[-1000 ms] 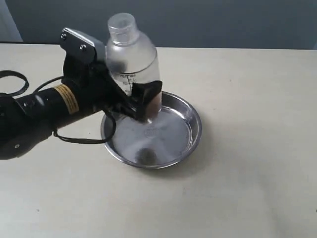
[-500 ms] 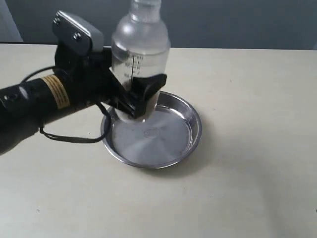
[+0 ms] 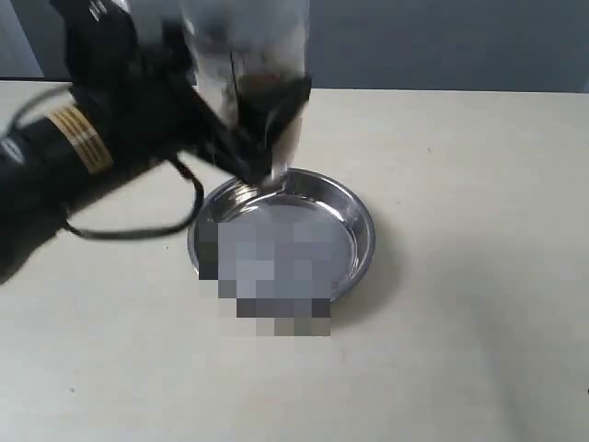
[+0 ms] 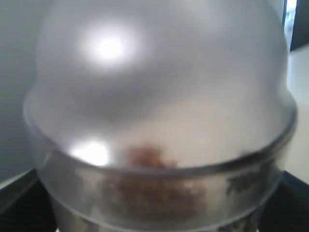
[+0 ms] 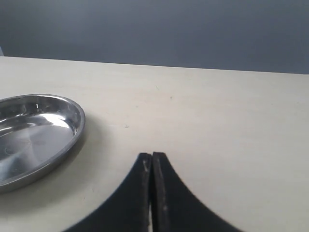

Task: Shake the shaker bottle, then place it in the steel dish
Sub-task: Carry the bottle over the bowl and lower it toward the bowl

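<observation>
The frosted shaker bottle [image 3: 244, 55] is held high above the steel dish [image 3: 357, 221], blurred by motion, its top cut off by the upper edge of the exterior view. My left gripper [image 3: 267, 124] is shut on the bottle's lower body. In the left wrist view the shaker bottle [image 4: 159, 121] fills the picture, brown granules [image 4: 154, 188] showing inside; the fingers show at the lower corners. The steel dish [image 5: 72, 121] stands on the table with nothing in it. My right gripper [image 5: 152, 157] is shut on nothing, well above the table beside the dish.
The pale table [image 3: 460, 322] spreads around the dish. A black cable [image 3: 129, 230] loops from my left arm down to the dish's left rim. A dark wall [image 3: 442, 41] runs behind the table.
My left gripper has lifted the shaker bottle upward, from just over the dish to well above it; the bottle is now blurred. The right gripper has only this one frame.
</observation>
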You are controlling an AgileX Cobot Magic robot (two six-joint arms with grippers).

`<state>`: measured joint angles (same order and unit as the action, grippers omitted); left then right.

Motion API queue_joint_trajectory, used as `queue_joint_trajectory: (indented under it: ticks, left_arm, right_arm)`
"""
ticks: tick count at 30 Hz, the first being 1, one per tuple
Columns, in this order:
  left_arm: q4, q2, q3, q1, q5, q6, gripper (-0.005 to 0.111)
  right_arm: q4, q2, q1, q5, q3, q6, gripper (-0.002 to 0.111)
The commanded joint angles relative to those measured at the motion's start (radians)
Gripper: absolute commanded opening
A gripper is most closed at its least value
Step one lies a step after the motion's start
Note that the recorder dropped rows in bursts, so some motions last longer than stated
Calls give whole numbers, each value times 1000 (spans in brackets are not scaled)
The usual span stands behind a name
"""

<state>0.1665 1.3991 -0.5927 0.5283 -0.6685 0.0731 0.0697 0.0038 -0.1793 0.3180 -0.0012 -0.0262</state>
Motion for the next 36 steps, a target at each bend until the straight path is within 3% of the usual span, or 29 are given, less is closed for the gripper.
queue_joint_trajectory:
  ticks: [1,3,5,9,11,13,16,20,22,24,28,30,33,36]
  left_arm:
    - [-8,108,80,13,-82,21,0]
    - [-28,53,40,13,-193,3,0]
    - [-15,-28,-24,13,-210,8,0]
    - [25,-112,-83,13,-28,36,0]
    - [13,-80,-48,11,87,26,0]
    - [2,-12,6,14,107,41,0]
    - [31,21,32,23,46,65,0]
    - [36,-51,-23,31,-153,59,0]
    - [36,-92,-53,32,-168,59,0]
    - [36,-116,-62,32,-126,58,0]
    - [-64,-50,-34,30,99,-49,0]
    - [-110,21,-7,30,112,-67,0]
    - [-57,72,1,40,39,-25,0]
    - [1,8,-24,67,-171,22,0]
  right_arm:
    - [-5,-4,0,-13,1,0,-1]
    - [-5,-4,0,-13,1,0,-1]
    - [-5,-4,0,-13,1,0,-1]
    - [-5,-4,0,-13,1,0,-1]
    - [-5,-4,0,-13,1,0,-1]
    - [-5,-4,0,-13,1,0,-1]
    - [-5,-4,0,-13,1,0,-1]
    - [-5,-4,0,-13,1,0,-1]
    - [-5,-4,0,-13,1,0,-1]
    - [-5,-4,0,-13,1,0,-1]
    - [-5,-4,0,-13,1,0,-1]
    - [-5,-4,0,-13,1,0,-1]
    - [-5,-4,0,-13,1,0,-1]
    - [-5,-4,0,-13,1,0,-1]
